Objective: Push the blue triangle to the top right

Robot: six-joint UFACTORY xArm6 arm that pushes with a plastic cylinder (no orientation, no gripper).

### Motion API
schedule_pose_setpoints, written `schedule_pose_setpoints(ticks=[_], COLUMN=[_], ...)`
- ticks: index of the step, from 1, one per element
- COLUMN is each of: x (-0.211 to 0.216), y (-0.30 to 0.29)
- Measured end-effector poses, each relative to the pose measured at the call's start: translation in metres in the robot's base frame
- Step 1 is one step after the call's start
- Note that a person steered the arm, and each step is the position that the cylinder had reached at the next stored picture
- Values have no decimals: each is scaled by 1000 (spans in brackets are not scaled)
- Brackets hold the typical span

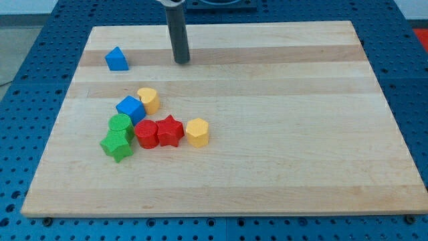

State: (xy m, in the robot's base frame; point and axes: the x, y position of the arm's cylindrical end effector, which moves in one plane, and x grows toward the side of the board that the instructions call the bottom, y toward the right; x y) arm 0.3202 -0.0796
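The blue triangle [116, 59] sits near the top left of the wooden board [281, 134]. My tip [182, 61] rests on the board to the right of the blue triangle, about a hundred pixels away, at nearly the same height in the view. The rod rises straight up from it out of the view's top.
A cluster lies left of centre: a blue cube [130, 108], a yellow heart [148, 100], a green cylinder [121, 124], a green star [117, 144], a red cylinder [146, 133], a red star [170, 130] and a yellow hexagon [197, 132].
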Motion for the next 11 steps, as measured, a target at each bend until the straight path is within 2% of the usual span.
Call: schedule_pose_setpoints(ticks=[1, 3, 4, 5, 6, 7, 8, 9, 11], x=[15, -6, 13, 19, -28, -59, -37, -37, -63], y=[-27, -106, -105, -140, -183, -183, -175, -178, -156])
